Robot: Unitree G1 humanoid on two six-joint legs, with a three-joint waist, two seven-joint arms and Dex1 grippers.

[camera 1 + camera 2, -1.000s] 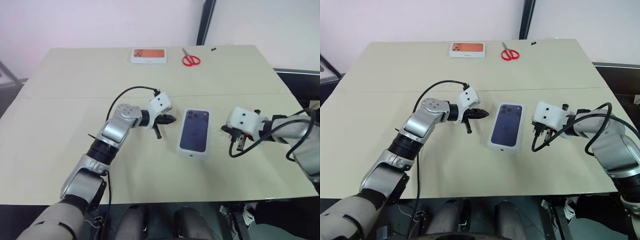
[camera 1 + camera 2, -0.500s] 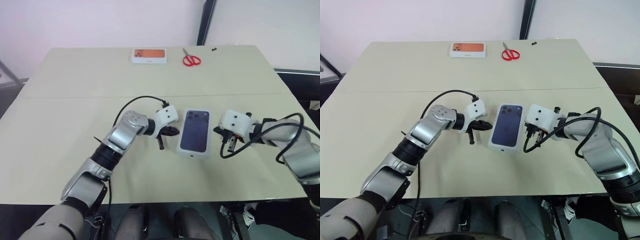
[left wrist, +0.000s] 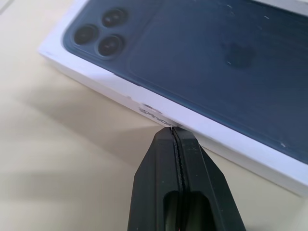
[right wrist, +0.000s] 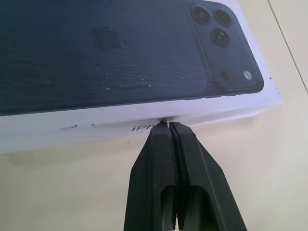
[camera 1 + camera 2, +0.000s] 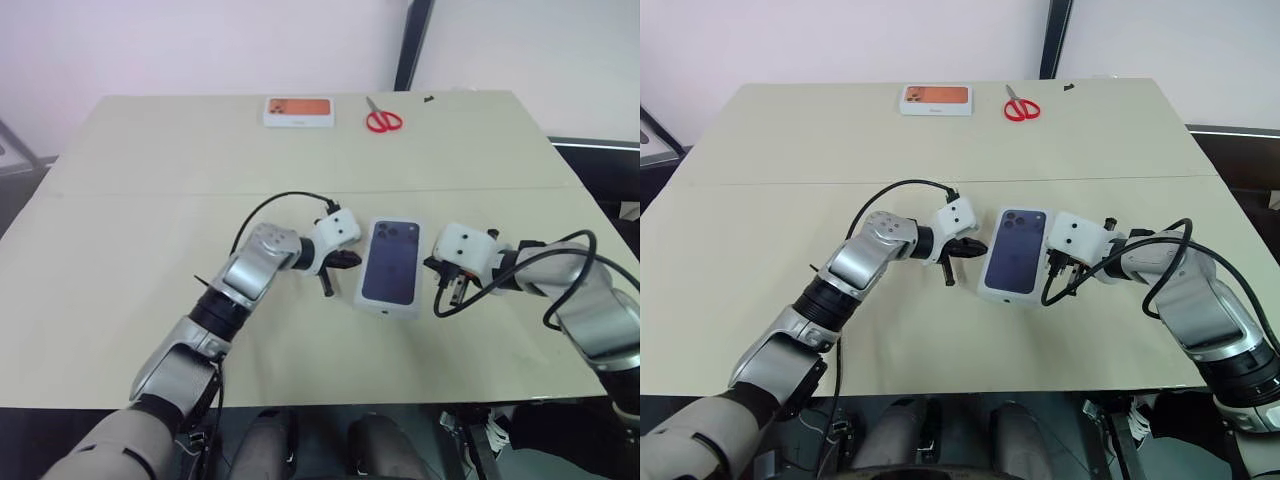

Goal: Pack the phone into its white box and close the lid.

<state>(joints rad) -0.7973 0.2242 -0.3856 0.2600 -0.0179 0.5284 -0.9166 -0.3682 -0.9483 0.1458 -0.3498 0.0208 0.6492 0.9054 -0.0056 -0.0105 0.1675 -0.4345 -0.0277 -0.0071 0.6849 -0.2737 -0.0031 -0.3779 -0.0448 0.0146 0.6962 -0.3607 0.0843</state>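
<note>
The lid (image 5: 390,266), a white rectangular cardboard cover printed with a dark blue phone picture, lies face up in the middle of the beige table (image 5: 150,200), and I judge it is seated over the white box, since no tray or phone lies apart from it. It looks stiff, light and smooth-sided, likely to skate across the tabletop if I shove one side alone, so my read is that the long side walls are the place to press, both at once. My left gripper (image 3: 174,131) is clenched with nothing in it, its tip touching one long wall; my right gripper (image 4: 167,126) is clenched and empty too, tip against the opposite wall. Well beyond, near the far edge, sit a white box with an orange-printed top (image 5: 297,110) and red-handled scissors (image 5: 381,119).
</note>
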